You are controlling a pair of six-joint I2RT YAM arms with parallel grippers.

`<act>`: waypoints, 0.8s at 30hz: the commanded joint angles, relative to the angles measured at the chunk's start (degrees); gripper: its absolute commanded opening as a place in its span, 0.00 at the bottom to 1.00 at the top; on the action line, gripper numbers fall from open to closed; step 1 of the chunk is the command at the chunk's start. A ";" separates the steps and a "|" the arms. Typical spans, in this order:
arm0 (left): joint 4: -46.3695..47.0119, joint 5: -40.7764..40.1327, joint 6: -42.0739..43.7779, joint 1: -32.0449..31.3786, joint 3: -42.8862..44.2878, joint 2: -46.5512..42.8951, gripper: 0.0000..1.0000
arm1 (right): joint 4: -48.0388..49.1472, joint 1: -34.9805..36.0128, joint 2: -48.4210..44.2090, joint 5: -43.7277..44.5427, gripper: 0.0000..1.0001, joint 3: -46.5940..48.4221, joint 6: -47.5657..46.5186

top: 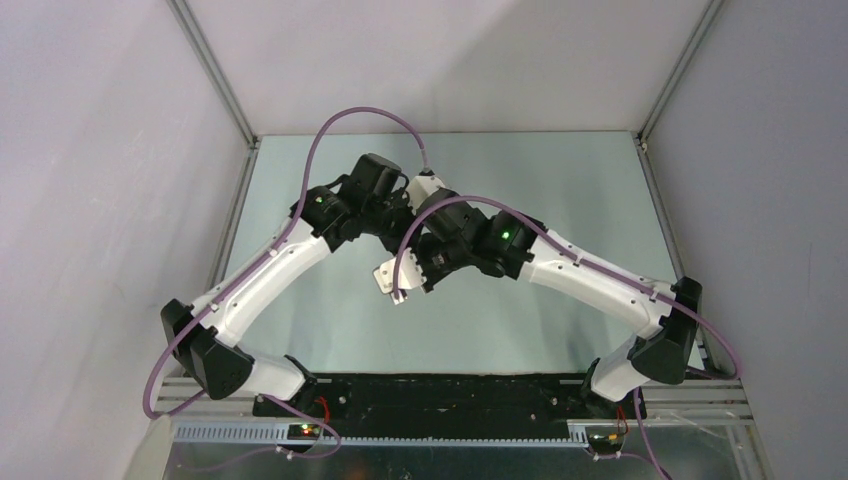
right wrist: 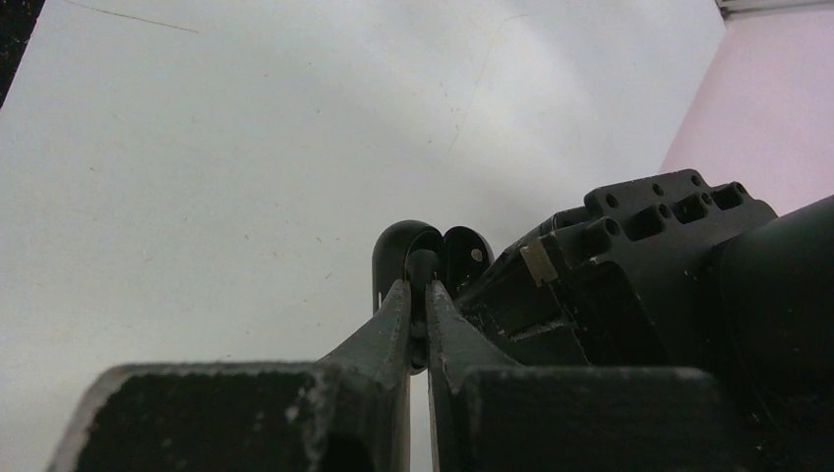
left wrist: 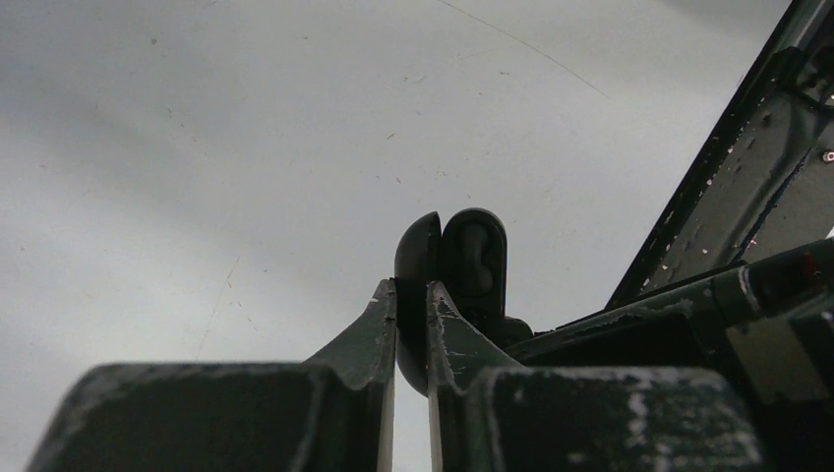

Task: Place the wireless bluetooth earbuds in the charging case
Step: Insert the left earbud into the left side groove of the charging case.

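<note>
Alignment matters most now. My left gripper (left wrist: 411,300) is clamped on the open charging case (left wrist: 472,258), holding it between the two arms. My right gripper (right wrist: 418,295) pinches a black earbud (right wrist: 423,264) right at the case's mouth. I'd square the bud to the opening, press in gently, and let go only once it looks seated.

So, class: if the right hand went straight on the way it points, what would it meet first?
Probably the open charging case just ahead of the right hand, though depth is unclear.
</note>
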 commanded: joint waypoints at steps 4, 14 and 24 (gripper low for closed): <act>1.21 -0.79 0.54 -0.50 3.49 -1.33 0.00 | -1.10 0.47 1.20 -0.56 0.00 2.92 2.97; 1.21 -0.19 -0.22 -0.60 3.84 -1.26 0.00 | -1.31 0.58 3.77 -0.61 0.00 5.05 7.41; 1.16 0.82 -0.52 -0.68 3.77 -1.30 0.00 | -0.18 1.50 4.17 3.32 0.00 4.83 4.95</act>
